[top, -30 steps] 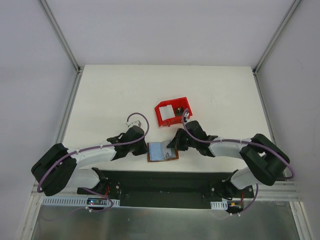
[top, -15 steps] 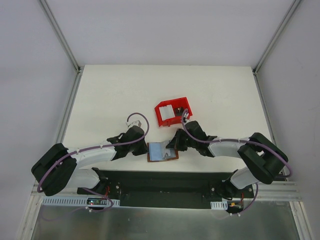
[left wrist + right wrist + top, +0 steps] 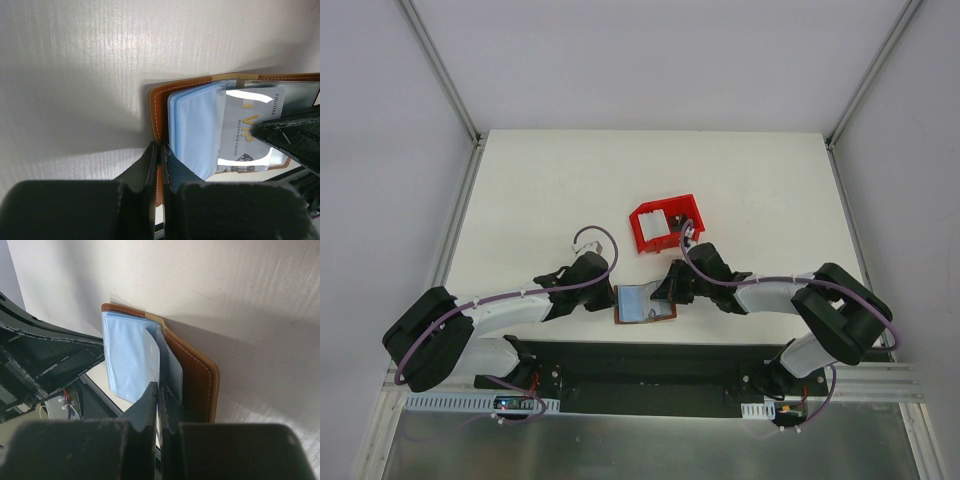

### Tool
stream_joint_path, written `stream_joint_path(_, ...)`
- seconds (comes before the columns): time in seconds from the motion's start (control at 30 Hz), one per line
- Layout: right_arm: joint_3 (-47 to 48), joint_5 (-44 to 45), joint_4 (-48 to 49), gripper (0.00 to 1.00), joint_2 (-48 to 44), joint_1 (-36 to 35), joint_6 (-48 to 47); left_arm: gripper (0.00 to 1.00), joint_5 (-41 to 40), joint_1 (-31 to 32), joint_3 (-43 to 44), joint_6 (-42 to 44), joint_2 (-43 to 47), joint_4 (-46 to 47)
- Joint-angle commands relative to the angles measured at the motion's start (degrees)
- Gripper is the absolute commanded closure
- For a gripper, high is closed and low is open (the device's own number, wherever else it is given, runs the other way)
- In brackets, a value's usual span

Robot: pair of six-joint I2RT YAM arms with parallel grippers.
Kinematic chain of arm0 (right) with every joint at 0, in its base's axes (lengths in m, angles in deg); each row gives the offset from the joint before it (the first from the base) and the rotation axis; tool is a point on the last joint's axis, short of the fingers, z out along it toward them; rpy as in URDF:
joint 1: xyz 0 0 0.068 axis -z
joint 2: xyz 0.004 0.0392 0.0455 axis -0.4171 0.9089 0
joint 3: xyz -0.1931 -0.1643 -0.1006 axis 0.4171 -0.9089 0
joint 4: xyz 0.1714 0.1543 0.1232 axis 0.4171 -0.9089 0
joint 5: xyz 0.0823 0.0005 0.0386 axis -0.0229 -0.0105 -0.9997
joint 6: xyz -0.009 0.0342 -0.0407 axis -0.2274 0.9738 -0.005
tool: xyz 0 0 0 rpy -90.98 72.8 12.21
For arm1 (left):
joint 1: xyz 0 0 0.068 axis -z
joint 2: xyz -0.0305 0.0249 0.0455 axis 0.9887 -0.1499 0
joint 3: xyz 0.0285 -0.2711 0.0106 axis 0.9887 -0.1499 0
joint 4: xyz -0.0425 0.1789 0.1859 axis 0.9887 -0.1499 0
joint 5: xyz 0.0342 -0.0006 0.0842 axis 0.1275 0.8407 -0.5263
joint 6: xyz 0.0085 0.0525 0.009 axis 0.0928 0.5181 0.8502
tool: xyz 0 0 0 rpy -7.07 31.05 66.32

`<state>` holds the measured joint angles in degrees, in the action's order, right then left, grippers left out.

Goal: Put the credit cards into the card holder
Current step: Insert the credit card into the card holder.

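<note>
Tabletop [image 3: 650,180] card holder [image 3: 645,304] touches left hand [image 3: 611,298], right hand [image 3: 666,291].

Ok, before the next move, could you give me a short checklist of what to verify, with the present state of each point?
1. Card holder lies open, blue sleeves exposed: ok.
2. Left gripper is shut on the holder's brown edge and pins it: ok.
3. Right gripper is shut at the holder's opposite side: ok. Whether it pinches a card or a sleeve: cannot tell.
4. VIP card is fully seated in a sleeve: cannot tell, because glare and the right gripper cover part of it.
5. Red bin holds more cards: cannot tell; something white lies inside.
</note>
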<state>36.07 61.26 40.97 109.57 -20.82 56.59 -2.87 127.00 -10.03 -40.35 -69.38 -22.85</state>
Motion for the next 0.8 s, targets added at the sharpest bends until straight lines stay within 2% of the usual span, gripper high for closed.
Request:
stream_joint_path(0.0,-0.9,0.3,-1.8,1.0,1.4,-1.1,-0.9,1.0,-1.5,-0.4,-0.9,0.0,-0.9,-2.0)
stream_joint_path(0.33,-1.0,4.9,-1.7,0.99,1.7,-0.8,-3.3,1.0,-1.4,-0.4,-1.0,0.0,-0.9,-2.0)
stream_joint_path(0.57,-2.0,2.0,3.3,0.99,5.0,-1.5,2.2,1.0,-1.0,-0.4,-1.3,-0.2,-1.0,-0.5)
stream_joint_path(0.77,-2.7,4.0,5.1,0.99,5.0,-3.5,6.1,1.0,-0.3,-0.4,-1.8,-0.9,-1.3,0.7)
